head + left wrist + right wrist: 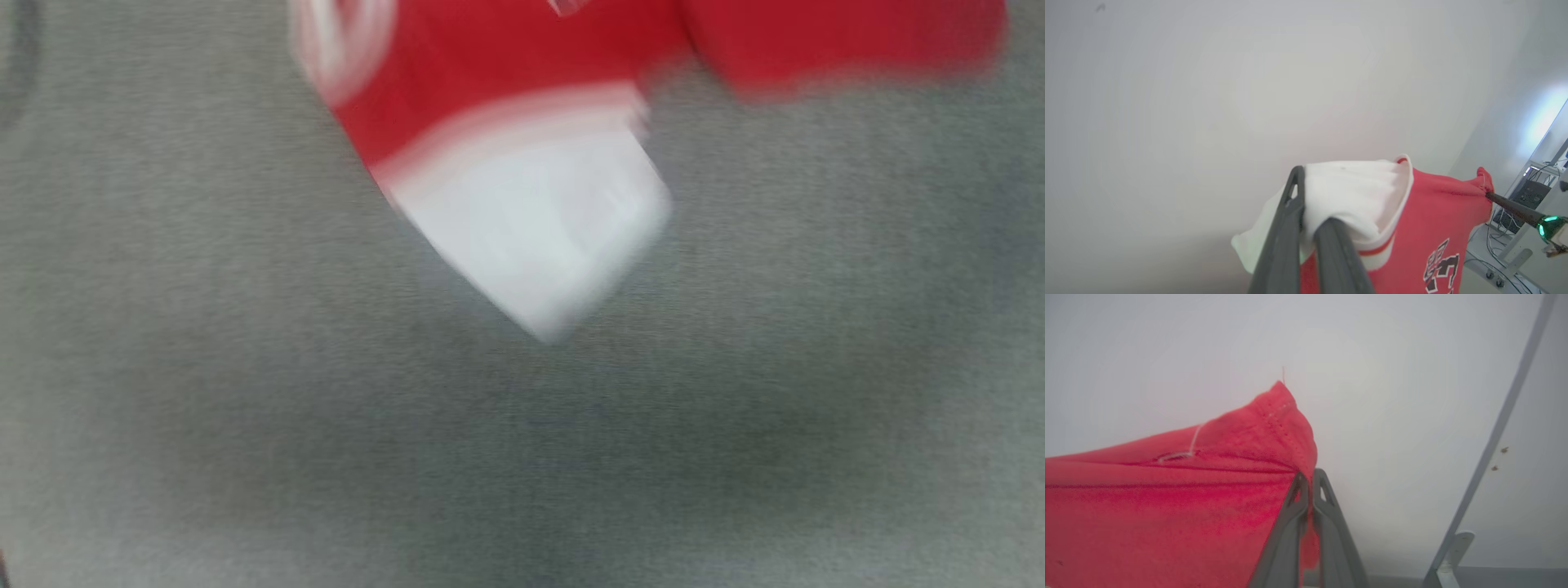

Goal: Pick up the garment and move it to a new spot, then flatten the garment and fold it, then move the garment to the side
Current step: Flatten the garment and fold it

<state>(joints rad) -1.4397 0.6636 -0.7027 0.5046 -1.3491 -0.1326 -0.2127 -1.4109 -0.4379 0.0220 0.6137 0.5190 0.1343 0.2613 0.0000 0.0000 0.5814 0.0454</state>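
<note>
The left gripper point(1312, 196) is closed. Its two dark fingers point(1284, 245) pinch a white fold of the garment point(1437, 220) between them. They rise from the bottom edge of the left wrist view and lean a little toward each other, one tip standing higher than the other. The right gripper point(1309, 474) is closed too, its fingertips pressed together on a stitched red corner of the cloth. Seen from the left wrist, the right gripper comes in from the right as a thin dark point gripping that red corner, with a green light point(1549, 220) glowing on the right wrist behind it. The two grippers are well apart, with the cloth stretched between them.
</note>
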